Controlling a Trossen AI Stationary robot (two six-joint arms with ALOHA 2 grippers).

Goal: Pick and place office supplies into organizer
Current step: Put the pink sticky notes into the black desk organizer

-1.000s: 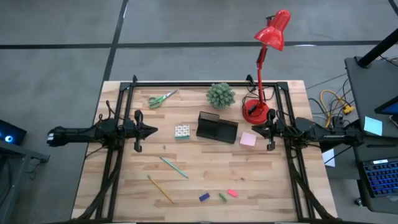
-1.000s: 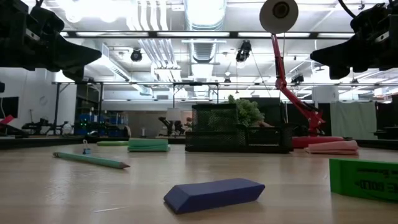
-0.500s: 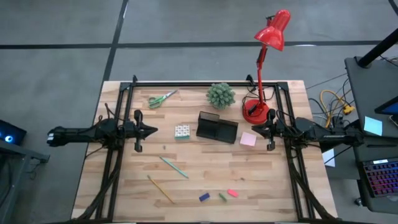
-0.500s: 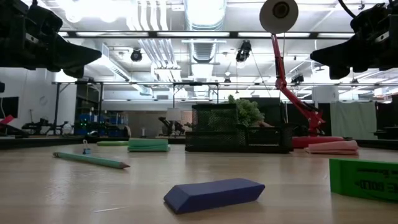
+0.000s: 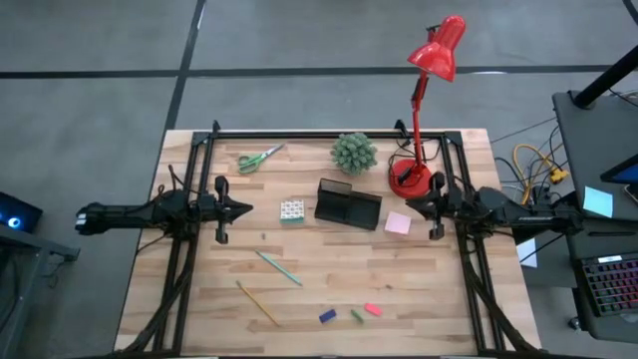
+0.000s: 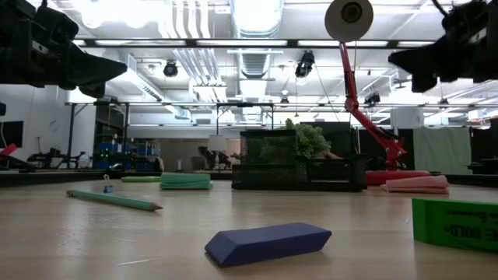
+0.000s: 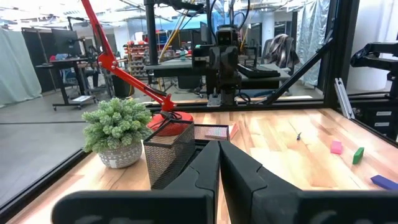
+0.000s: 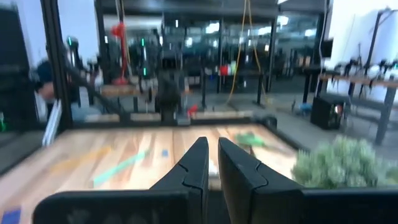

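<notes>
Both aloft, fingers together: left pincer [image 5: 239, 208] and right pincer [image 5: 410, 208] flanking the organizer [image 5: 348, 203]. Nearest the right pincer, pink sticky-note pad [image 5: 398, 223], thin and flat on the worktop [image 5: 319, 274], likely to slide instead of lifting. Beyond, red lamp [image 5: 415, 178] and potted plant [image 5: 353, 153], prone to knocks.

Counted on the worktop [image 5: 419, 289]: one organizer [image 5: 348, 203], one scissors [image 5: 259, 158], one dotted cube [image 5: 291, 210], one pink pad [image 5: 398, 222], one teal pen [image 5: 278, 267], one yellow pencil [image 5: 258, 302], three small blocks below the organizer: blue [image 5: 327, 316], green [image 5: 357, 315], pink [image 5: 373, 309]. One plant [image 5: 354, 153], one lamp [image 5: 424, 100].
</notes>
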